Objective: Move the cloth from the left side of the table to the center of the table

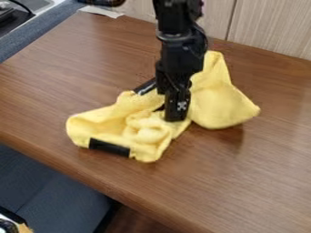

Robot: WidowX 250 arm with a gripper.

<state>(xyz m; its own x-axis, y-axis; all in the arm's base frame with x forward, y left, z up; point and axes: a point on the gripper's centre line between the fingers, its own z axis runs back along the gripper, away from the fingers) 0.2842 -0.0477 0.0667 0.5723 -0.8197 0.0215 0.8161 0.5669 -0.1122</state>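
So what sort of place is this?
Probably a robotics lab or test area: a jointed black robot arm over a brown wood-grain table and a crumpled yellow cloth, with pale wood-grain panelling behind.

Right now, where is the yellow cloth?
In the camera view, the yellow cloth lies bunched near the middle of the brown table, right under the black gripper.
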